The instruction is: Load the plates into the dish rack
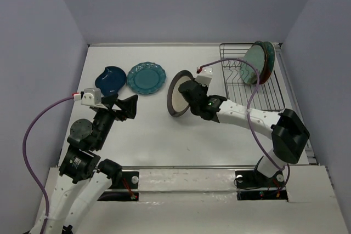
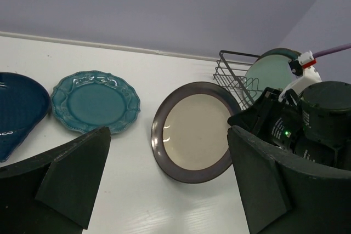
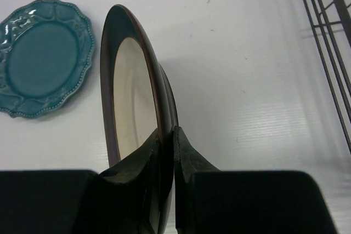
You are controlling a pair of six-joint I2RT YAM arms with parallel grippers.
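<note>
My right gripper (image 1: 188, 95) is shut on the rim of the cream plate with a dark rim (image 1: 178, 95), holding it on edge above the table centre. Its rim is pinched between my fingers (image 3: 167, 152) in the right wrist view, and the plate (image 2: 192, 131) shows in the left wrist view. The scalloped teal plate (image 1: 146, 77) and the dark-blue leaf-shaped plate (image 1: 109, 79) lie flat at the back left. The black wire dish rack (image 1: 267, 94) at the back right holds a pale green plate (image 1: 253, 63) and a red plate (image 1: 269, 60) upright. My left gripper (image 1: 127, 107) is open and empty.
A purple cable (image 1: 252, 89) loops from the right wrist over the rack's front. The table's right edge runs just past the rack. The rack's near tines (image 1: 241, 78) stand bare.
</note>
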